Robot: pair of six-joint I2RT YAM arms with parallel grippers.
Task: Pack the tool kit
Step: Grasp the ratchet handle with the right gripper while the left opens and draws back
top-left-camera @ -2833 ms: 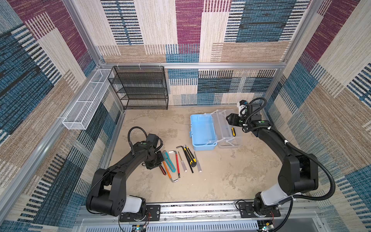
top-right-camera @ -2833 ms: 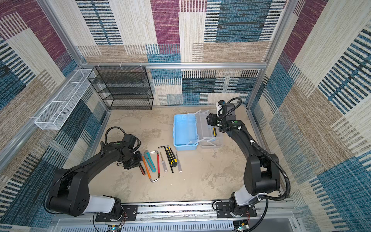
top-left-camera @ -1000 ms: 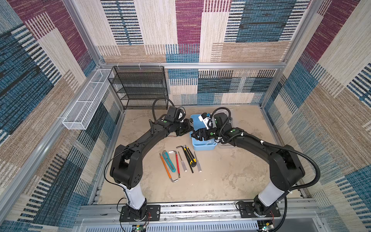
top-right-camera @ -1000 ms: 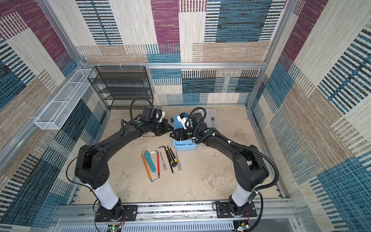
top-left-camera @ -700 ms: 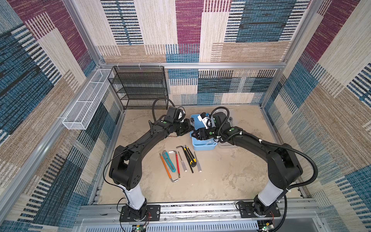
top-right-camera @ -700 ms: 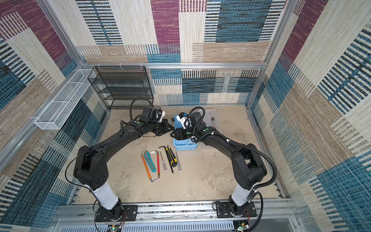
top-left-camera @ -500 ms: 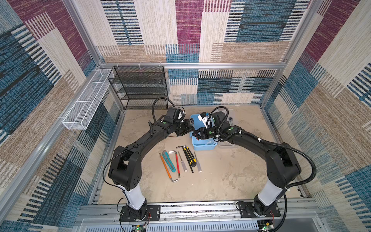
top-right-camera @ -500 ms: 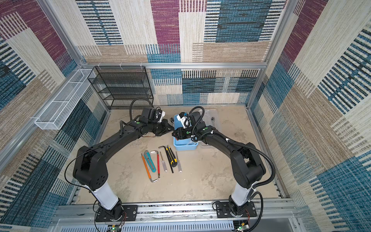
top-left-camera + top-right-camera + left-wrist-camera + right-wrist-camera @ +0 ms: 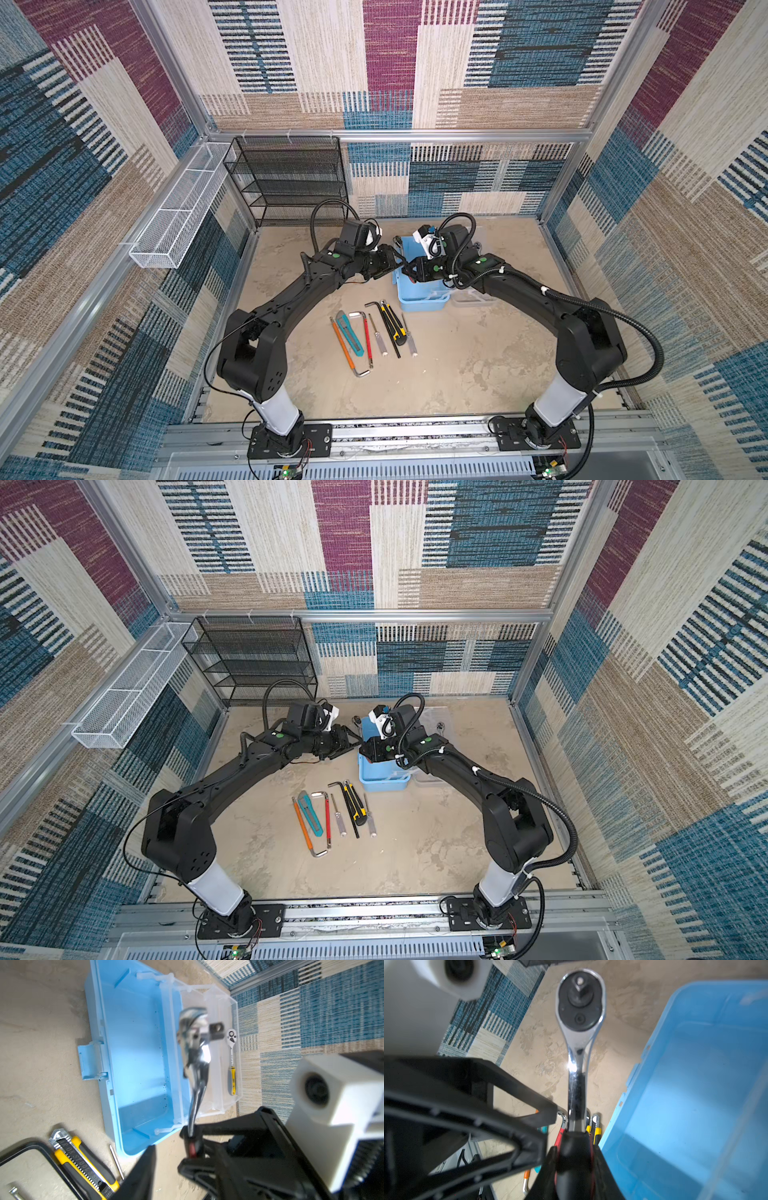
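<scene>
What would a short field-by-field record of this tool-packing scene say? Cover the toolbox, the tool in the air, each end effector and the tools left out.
toolbox: light blue toolbox, open, no tools in its blue bin
lid: clear lid folded open beside the bin, small yellow-handled ratchet lying in it
held tool: chrome ratchet, in the air beside the toolbox's edge
right end effector: shut on the ratchet's black-and-red handle
left end effector: appears open, one finger close to the shank but apart from it
left out: row of tools on the table, including teal utility knife and yellow-black utility knife
</scene>
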